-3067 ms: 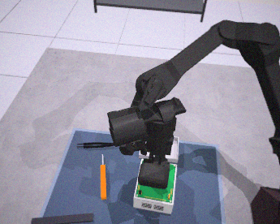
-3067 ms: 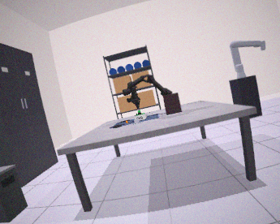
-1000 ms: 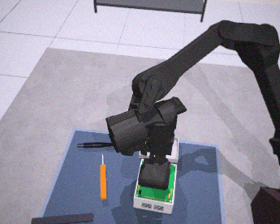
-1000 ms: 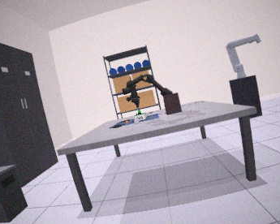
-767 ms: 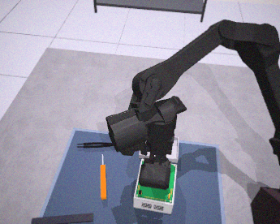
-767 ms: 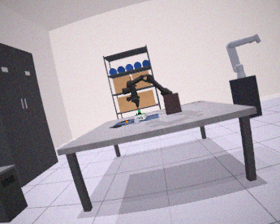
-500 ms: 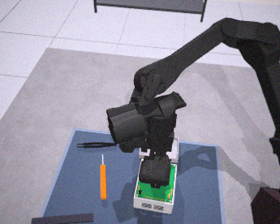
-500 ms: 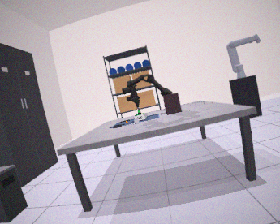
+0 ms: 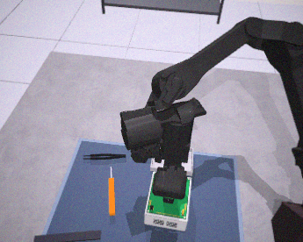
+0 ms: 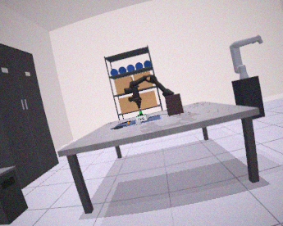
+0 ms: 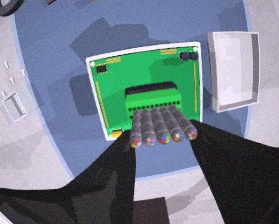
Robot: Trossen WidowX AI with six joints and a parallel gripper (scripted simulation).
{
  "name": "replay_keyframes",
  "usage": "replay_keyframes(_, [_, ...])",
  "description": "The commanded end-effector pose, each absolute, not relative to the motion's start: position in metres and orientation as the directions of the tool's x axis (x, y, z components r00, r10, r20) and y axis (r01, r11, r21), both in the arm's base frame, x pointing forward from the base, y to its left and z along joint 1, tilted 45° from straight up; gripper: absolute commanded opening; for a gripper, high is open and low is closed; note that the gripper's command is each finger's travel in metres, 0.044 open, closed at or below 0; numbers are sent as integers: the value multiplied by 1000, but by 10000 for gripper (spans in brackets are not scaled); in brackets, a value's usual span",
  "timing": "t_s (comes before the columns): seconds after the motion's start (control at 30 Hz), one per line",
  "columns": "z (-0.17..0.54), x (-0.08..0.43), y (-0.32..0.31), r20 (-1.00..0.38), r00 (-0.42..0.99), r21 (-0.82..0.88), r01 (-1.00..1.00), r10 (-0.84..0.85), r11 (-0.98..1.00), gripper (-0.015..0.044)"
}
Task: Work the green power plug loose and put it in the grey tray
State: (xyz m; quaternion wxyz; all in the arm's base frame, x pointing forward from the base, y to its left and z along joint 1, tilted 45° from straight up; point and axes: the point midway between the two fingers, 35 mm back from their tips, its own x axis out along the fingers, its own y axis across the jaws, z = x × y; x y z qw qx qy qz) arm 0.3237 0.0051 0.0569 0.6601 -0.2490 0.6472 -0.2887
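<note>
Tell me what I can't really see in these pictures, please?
- Top: the green power plug is hidden under the gripper.
- Wrist: where the fingers touch the plug is hidden by its cables.
- Wrist: the screwdriver is cut off by the upper edge.
- Exterior: the tweezers are too small to make out.
</note>
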Motion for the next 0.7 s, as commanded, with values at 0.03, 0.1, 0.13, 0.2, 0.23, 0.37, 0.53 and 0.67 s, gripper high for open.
replay_keyframes(0.03, [55,326,1,-712,9,-701,63,-702,711,131])
replay_keyframes(0.1, [55,326,1,-712,9,-701,63,-702,711,184])
replay_keyframes(0.13, [55,326,1,-712,9,-701,63,-702,711,210])
replay_keyframes(0.2, [55,326,1,-712,9,-701,63,-702,711,249])
replay_keyframes(0.23, [55,326,1,-712,9,-701,63,-702,711,249])
replay_keyframes(0.37, [55,326,1,-712,9,-701,63,-702,711,249])
replay_keyframes(0.53, [51,327,-3,-711,9,-701,63,-703,710,249])
replay_keyframes(0.67, [46,327,-8,-711,9,-701,63,-703,710,249])
